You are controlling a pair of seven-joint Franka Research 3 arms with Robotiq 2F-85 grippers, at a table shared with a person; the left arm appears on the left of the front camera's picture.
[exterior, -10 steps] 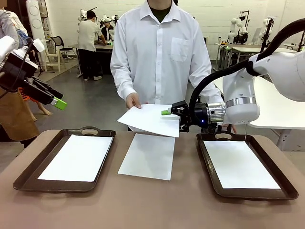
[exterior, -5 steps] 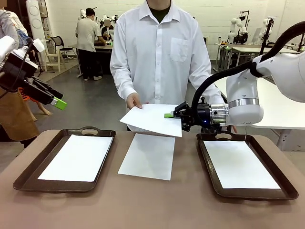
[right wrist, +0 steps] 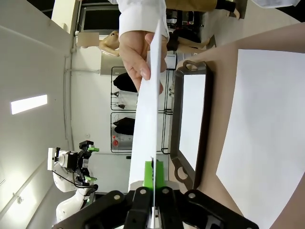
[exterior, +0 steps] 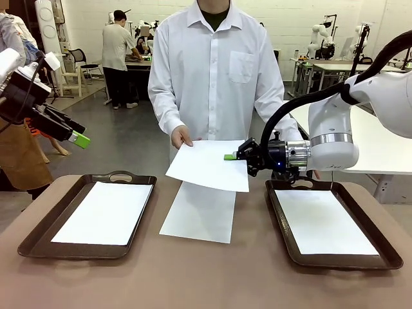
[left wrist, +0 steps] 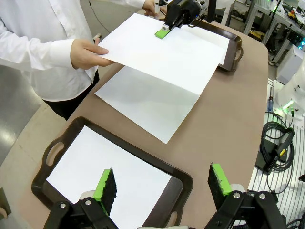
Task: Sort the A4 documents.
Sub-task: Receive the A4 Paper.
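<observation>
A4 document: midair over the table's middle, long axis running person-to-robot.
Right gripper: fingers clamped on its right edge.
Person's hand: holds far-left corner.
Left gripper: fingers apart, empty.

At 12 o'clock: white brick wall, evenly lit. At 10 o'clock: grey floor, glossy. At 11 o'clock: chair. At 2 to 3 o'clock: white tables. At 6 o'clock: brown worktop, rounded corners.
</observation>
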